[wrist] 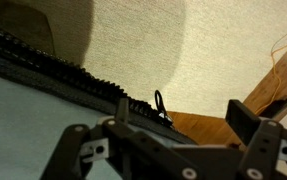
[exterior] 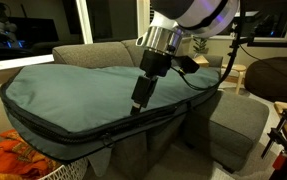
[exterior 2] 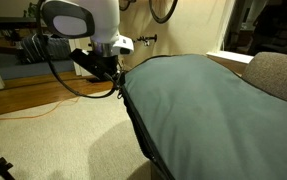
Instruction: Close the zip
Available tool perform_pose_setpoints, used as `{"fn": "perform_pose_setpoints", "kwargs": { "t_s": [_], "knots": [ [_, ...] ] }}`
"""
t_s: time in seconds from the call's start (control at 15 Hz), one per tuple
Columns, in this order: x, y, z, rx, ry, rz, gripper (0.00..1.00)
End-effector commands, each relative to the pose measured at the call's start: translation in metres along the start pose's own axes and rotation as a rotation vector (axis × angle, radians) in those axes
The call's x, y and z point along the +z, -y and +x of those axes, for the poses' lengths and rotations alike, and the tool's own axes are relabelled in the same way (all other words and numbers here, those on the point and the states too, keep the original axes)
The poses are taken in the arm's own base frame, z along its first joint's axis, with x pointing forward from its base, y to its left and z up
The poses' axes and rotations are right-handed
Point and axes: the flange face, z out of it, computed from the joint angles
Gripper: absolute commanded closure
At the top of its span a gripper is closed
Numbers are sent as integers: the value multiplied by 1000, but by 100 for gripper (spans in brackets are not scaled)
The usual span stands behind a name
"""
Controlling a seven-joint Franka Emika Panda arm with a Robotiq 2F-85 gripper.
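Landmark: we take the teal-grey bag (exterior: 93, 85) as our reference; it lies spread across a grey sofa (exterior: 93, 52).
Zip: the zip (exterior: 83, 133) is a black track along the bag's front edge in an exterior view, and along the bag's floor-side edge (exterior 2: 138, 130) in an exterior view.
Pull: in the wrist view we see a small dark pull (wrist: 160, 104) standing up from the track, at the bag's rim.
Gripper: the gripper (wrist: 183, 116) sits over the bag's zipped edge. Its fingers (wrist: 246, 118) are spread wide, with the pull in the gap and touching neither.
Arm: it comes down onto the bag's edge in both exterior views (exterior: 140, 102) (exterior 2: 110, 72).
Floor: beige carpet (exterior 2: 53, 140) lies beside the bag, with an orange cable (exterior 2: 43, 115) on it, well apart from the bag.
Other: orange cloth (exterior: 13, 160) lies below the bag's front edge.
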Motion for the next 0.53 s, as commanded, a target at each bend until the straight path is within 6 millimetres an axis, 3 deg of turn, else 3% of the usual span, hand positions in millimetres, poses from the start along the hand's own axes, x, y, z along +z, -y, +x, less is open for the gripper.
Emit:
{"fn": "perform_pose_setpoints", "kwargs": {
  "t_s": [0.0,0.47],
  "knots": [
    [4,2,-4,57,-86,-14,0],
    [8,31,-12,152,-185,-3,0]
  ]
}}
